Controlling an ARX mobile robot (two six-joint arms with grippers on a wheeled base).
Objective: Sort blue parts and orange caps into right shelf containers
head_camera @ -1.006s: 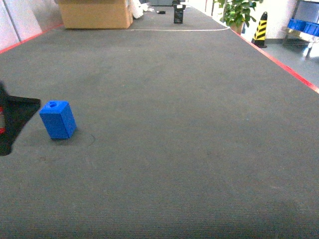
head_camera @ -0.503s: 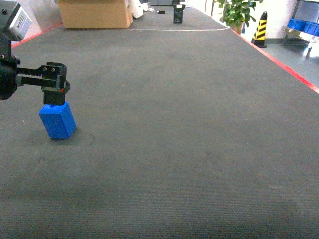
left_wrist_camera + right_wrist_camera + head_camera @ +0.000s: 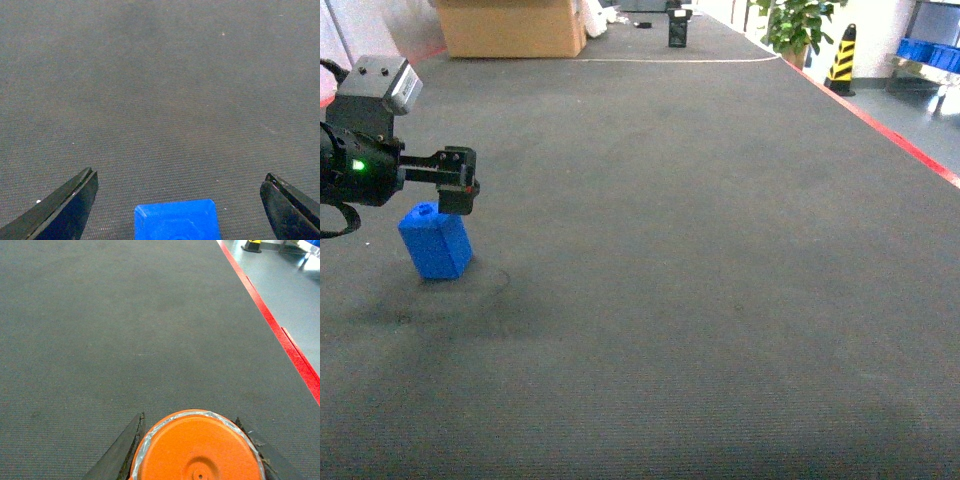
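blue part [image 3: 435, 242] stands on the dark mat [image 3: 700, 250] at far left, long axis near upright, leaning a touch, holed top facing up. left gripper [image 3: 457, 182] hovers just above it, arm reaching in level from the left edge; in the wrist view its fingers [image 3: 60, 210] are spread wide, nothing between them but the block below. over on the right, the right gripper [image 3: 192, 440] is pinching an orange cap [image 3: 199, 447], lid up.

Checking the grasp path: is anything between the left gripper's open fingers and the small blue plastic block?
Nothing. In the left wrist view only bare dark carpet shows between the left gripper fingers and the blue block.
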